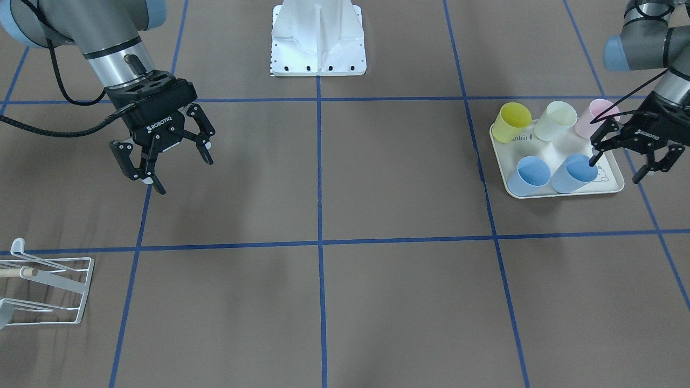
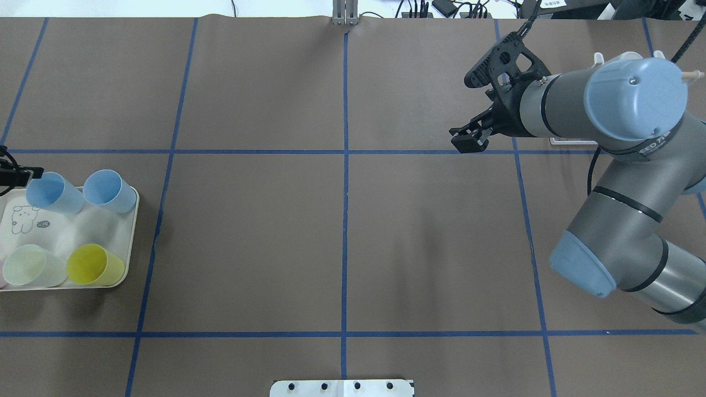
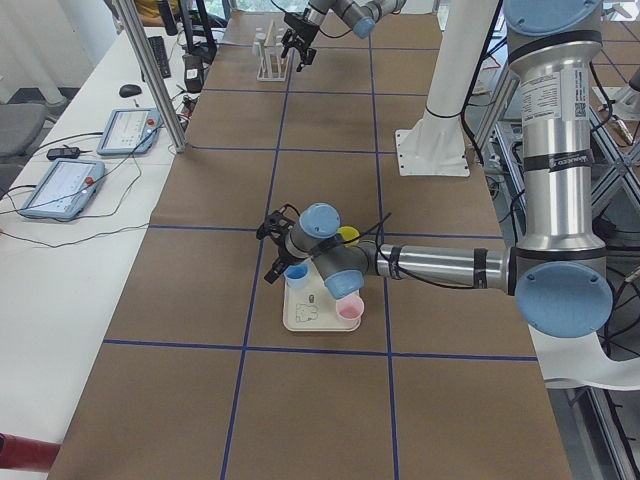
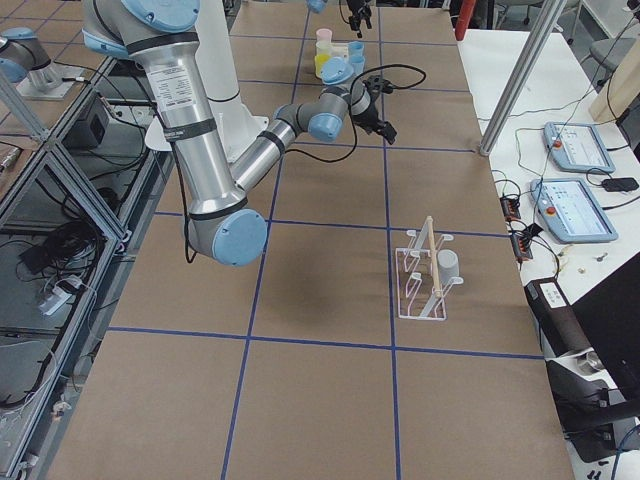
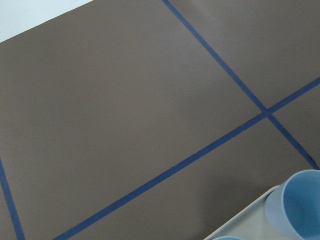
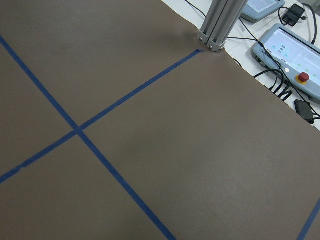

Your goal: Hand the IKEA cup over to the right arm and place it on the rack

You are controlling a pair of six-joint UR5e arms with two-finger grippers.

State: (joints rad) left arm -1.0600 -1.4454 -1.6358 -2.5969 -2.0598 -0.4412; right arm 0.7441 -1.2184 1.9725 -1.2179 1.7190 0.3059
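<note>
Several IKEA cups stand on a cream tray [image 1: 608, 186]. My left gripper [image 1: 615, 170] is open at the nearer blue cup [image 1: 571, 175] [image 2: 52, 194]: one finger overlaps the rim of its mouth, the other hangs outside past the tray's edge. The left wrist view catches parts of two blue cups. My right gripper [image 1: 182, 173] [image 2: 468, 142] hovers open and empty over bare table. The white wire rack [image 1: 51, 291] [image 4: 425, 272] with its wooden peg stands near the table edge on my right side, mostly hidden behind my right arm in the overhead view.
A second blue cup [image 1: 528, 177], a yellow [image 1: 511, 123], a pale green [image 1: 555, 121] and a pink one [image 1: 595, 116] share the tray. The white robot base [image 1: 318, 48] sits at mid-table. An aluminium post [image 6: 220, 22] and tablets [image 4: 570, 210] stand past the far edge.
</note>
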